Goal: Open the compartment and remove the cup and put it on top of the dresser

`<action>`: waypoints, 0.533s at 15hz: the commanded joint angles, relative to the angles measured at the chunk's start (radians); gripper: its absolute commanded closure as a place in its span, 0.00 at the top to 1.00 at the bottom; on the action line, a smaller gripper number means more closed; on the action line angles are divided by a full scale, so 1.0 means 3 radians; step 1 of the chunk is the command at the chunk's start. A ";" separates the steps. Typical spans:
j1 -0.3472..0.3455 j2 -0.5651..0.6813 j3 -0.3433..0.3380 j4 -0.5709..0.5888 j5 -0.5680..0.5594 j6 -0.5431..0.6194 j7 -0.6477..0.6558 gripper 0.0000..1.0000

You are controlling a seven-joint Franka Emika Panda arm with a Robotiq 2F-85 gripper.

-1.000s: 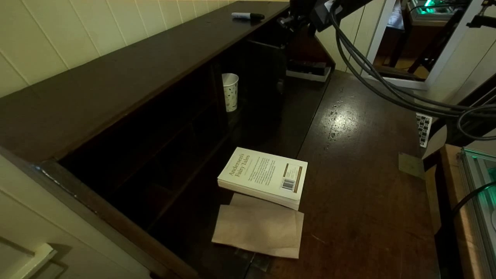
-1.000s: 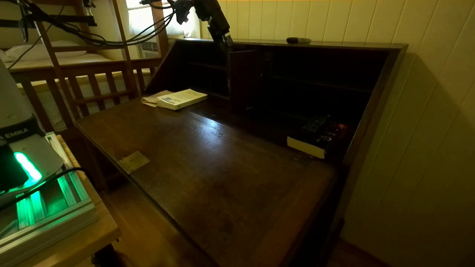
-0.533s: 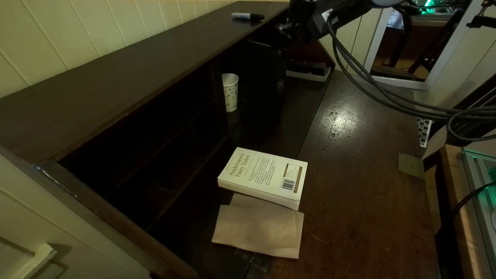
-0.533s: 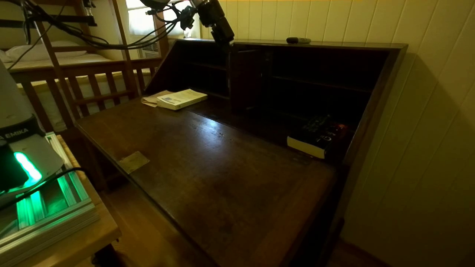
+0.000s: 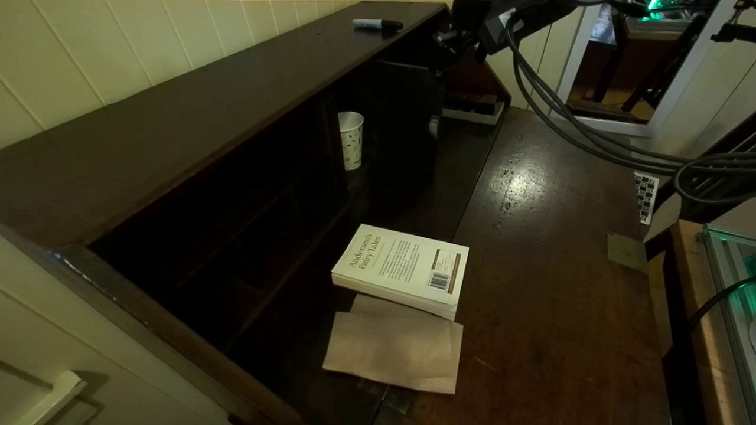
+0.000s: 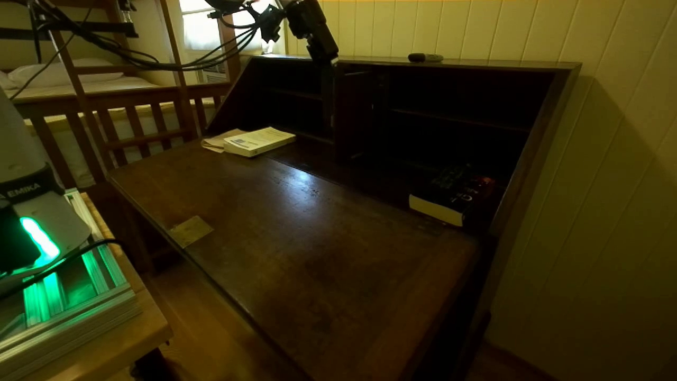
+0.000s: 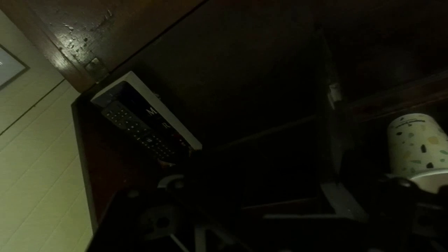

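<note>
The dresser (image 5: 224, 106) is dark brown; its flat top (image 6: 492, 64) runs along the wall. The compartment's brown door (image 6: 354, 114) stands open; it also shows in an exterior view (image 5: 407, 106) and its edge in the wrist view (image 7: 343, 201). The pale speckled cup (image 5: 352, 144) stands upright inside the compartment. The cup (image 7: 416, 147) is at the right in the wrist view; the door side hides it in an exterior view. My gripper (image 7: 285, 185) is open, its fingers wide apart with the door's edge between them. It is at the door's upper front (image 6: 329, 79), apart from the cup.
A marker (image 5: 378, 25) lies on the dresser's top. A pale book (image 5: 404, 265) and brown paper (image 5: 393, 348) lie on the desk surface. A dark book (image 6: 449, 198) with a remote (image 7: 136, 129) on it lies at the far end. Cables (image 5: 567, 112) hang from the arm.
My gripper lowers slightly and shifts away from the cup's side. The door swings a little further open the same way, and its small knob shows more clearly. The cup has not moved.
</note>
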 commanded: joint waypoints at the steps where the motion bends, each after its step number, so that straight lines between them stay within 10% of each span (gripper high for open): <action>1: -0.0042 -0.0100 -0.0014 -0.0026 0.0026 -0.0162 -0.0017 1.00; 8: -0.0052 -0.0221 0.0008 -0.0084 0.0339 -0.0150 -0.0127 1.00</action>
